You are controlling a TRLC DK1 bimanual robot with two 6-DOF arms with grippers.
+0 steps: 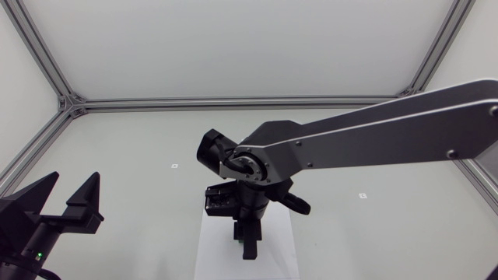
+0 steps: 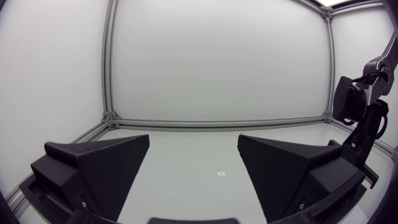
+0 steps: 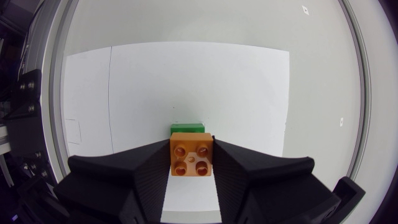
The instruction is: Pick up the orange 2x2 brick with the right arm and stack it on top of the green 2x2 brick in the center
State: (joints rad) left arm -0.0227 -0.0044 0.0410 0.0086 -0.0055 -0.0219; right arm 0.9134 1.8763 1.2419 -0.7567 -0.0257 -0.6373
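Both sides of the orange brick point(image 3: 191, 159) are clenched by the right pincer point(image 3: 191, 150), the green brick point(image 3: 188, 128) just ahead; next it must centre above and press down.

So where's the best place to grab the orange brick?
By its two flat opposite side walls, coming from above. The orange brick sits studs-up, and the right gripper is shut on it exactly so, leaving its underside free to press onto the green brick.
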